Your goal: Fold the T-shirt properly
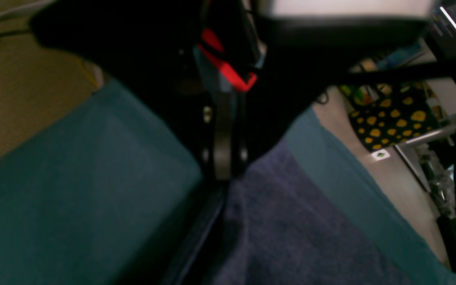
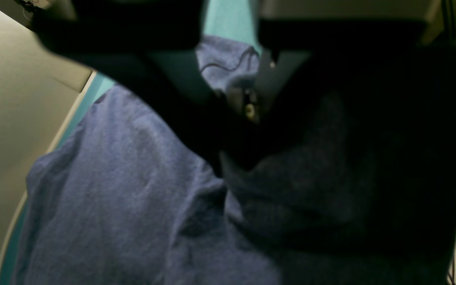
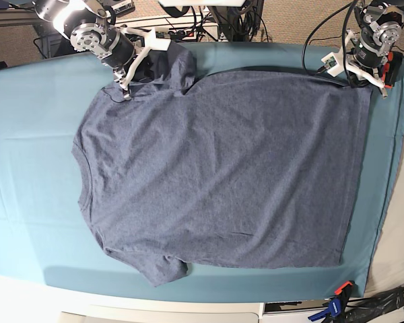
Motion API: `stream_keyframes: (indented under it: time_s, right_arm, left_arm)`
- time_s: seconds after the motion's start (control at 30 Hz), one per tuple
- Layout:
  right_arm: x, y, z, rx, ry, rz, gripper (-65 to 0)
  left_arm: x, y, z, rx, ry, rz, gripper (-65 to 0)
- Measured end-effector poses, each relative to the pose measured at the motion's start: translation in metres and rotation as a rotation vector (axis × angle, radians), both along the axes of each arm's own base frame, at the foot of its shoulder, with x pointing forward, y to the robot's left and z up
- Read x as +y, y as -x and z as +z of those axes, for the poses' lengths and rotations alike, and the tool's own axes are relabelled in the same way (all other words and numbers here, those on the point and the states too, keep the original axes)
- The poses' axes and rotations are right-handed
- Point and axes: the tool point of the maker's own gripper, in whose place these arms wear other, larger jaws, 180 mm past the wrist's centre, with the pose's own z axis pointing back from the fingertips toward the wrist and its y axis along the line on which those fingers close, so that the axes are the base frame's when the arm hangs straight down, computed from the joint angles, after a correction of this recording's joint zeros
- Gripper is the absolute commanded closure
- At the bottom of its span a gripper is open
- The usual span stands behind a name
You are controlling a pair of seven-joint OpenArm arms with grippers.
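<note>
While spread flat on the teal table cloth (image 3: 27, 195), T-shirt (image 3: 215, 175) lying long axis left-to-right between grippers, left gripper (image 3: 372, 84) pressed shut on far hem corner, right gripper (image 3: 124, 89) pinching far shoulder, both equally near that edge.

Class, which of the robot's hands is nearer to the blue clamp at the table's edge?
Left. The left hand pinches the blue-grey cotton T-shirt on the blue clamp's side; the right hand grips the opposite end.

Teal table cloth (image 3: 27, 195) over the table, blue clamp (image 3: 331, 307) at its edge, yellow-spotted black bag (image 1: 392, 118) nearby
</note>
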Motion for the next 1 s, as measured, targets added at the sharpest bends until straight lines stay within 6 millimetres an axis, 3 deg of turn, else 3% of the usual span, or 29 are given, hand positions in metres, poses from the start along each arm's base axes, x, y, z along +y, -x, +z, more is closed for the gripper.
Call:
stream_keyframes:
  time_s: [0.23, 0.4, 0.57, 1.0]
  right_arm:
    - [-0.002, -0.001, 0.000, -0.002, 0.007, -0.006, 0.0]
    - [-0.007, -0.017, 0.011, -0.095, -0.009, -0.081, 0.0]
    - [-0.009, -0.020, 0.013, -0.115, -0.009, -0.094, 0.0]
    - [-0.007, -0.037, 0.025, -0.196, -0.020, -0.113, 0.0]
  left_arm:
    - [0.002, -0.003, 0.004, -0.031, 0.002, 0.036, 0.0]
    - [-0.010, -0.009, 0.015, -0.060, 0.024, 0.024, 0.0]
    - [-0.016, -0.014, 0.022, -0.078, 0.037, 0.018, 0.0]
    - [-0.003, -0.037, 0.039, -0.152, 0.012, 0.042, 0.0]
